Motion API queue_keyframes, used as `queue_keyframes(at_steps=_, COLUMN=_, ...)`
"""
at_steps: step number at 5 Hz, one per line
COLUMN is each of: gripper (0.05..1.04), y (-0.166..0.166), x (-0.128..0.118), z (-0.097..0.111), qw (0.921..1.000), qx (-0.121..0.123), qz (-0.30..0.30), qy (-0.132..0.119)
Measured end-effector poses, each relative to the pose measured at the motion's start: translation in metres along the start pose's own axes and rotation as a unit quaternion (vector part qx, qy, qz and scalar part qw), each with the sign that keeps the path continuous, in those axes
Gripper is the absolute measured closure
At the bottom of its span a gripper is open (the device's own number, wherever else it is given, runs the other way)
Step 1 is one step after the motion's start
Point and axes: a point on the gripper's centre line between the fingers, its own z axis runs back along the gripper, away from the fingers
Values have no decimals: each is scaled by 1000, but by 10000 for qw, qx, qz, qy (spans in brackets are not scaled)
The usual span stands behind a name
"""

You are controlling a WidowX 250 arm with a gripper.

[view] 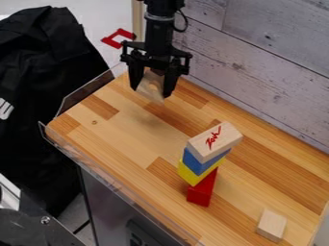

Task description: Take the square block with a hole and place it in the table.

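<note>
At the top centre of the camera view, above the far end of the wooden table [128,144], hangs the black gripper [151,89]. Its two fingers press on either side of a light wooden block [151,86], which is tilted and held clear of the surface. A small round mark shows on the block's face; whether it is a through hole I cannot tell.
Right of centre stands a stack: a red block [203,190] at the bottom, then a yellow block [193,175], a blue block [200,162] and a plain wooden block [215,141] on top. Another wooden block [272,225] lies at the lower right. A plank wall [270,62] borders the table.
</note>
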Motion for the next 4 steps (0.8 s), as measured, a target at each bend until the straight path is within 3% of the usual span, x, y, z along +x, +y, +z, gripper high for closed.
queue_keyframes(at_steps=1, gripper=314, y=-3, x=-5, z=-9, qw=9998, qx=-191, qz=-44, qy=41)
queue_keyframes(at_steps=2, gripper=314, y=-5, x=1, z=-30, qw=9993, qx=-312, qz=-72, qy=185)
queue_keyframes(at_steps=3, gripper=313, y=-6, x=11, z=-45, qw=9991, qx=-333, qz=-130, qy=237)
queue_keyframes(at_steps=4, gripper=314, y=-8, x=20, z=-51, qw=9991, qx=-355, qz=-179, qy=114)
